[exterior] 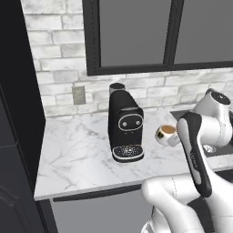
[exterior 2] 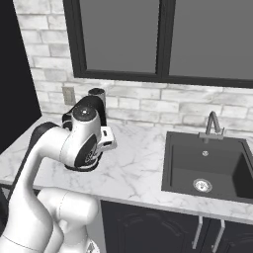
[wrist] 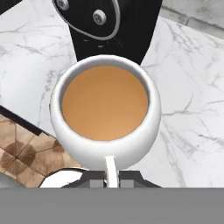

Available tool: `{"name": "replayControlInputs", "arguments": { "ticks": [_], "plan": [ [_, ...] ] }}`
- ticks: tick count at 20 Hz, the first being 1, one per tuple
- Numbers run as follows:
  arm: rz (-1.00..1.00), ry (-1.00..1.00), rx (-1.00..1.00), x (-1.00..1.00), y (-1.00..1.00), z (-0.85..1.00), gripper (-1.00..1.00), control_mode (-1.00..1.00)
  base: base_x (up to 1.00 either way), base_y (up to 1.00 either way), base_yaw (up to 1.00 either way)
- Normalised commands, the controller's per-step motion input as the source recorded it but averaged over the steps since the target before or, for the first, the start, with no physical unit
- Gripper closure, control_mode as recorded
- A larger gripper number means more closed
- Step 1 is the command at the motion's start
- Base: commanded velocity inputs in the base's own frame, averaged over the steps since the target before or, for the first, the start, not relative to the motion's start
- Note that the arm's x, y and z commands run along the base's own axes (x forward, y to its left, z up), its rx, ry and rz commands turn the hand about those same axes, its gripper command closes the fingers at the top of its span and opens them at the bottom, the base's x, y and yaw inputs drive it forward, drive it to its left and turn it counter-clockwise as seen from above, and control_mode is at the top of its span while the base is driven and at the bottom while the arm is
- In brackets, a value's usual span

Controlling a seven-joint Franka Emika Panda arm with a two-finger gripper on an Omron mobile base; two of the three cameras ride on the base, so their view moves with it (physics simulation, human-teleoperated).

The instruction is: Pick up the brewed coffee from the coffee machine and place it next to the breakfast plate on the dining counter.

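Mug of brewed coffee [wrist: 105, 113] off the coffee machine [exterior: 125, 125], held in the air to its right over the white marble worktop [exterior: 77, 154]. Gripper [wrist: 110, 175] closed tight on the mug's handle. Pickup done; carry to the dining counter and placing beside the breakfast plate remaining.

The compact black pod coffee machine [exterior: 125, 128] stands on the white marble worktop [exterior: 77, 154], against the pale brick back wall [exterior: 59, 54]. The small white round mug of brown coffee [exterior: 165, 134] is to its right, above the worktop, near the machine's base. Farther right, a dark rectangular sink [exterior 2: 207, 168] is set into the worktop, with a grey tap [exterior 2: 213, 124] behind it.
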Motion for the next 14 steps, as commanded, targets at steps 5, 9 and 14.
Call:
{"name": "replayControlInputs", "arguments": {
  "ticks": [5, 9, 14],
  "plan": [
    [0.21, -0.05, -0.04, -0.42, 0.0, 0.1, 1.0, -1.0, 0.0, 0.0, 0.0],
    [0.1, 0.0, -0.01, -0.09, 0.0, 0.0, 1.0, -1.0, 0.0, 0.0, 0.0],
    [0.0, 0.0, 0.0, 0.0, 0.0, 0.0, 1.0, -1.0, 0.0, 0.0, 0.0]
  ]
}}
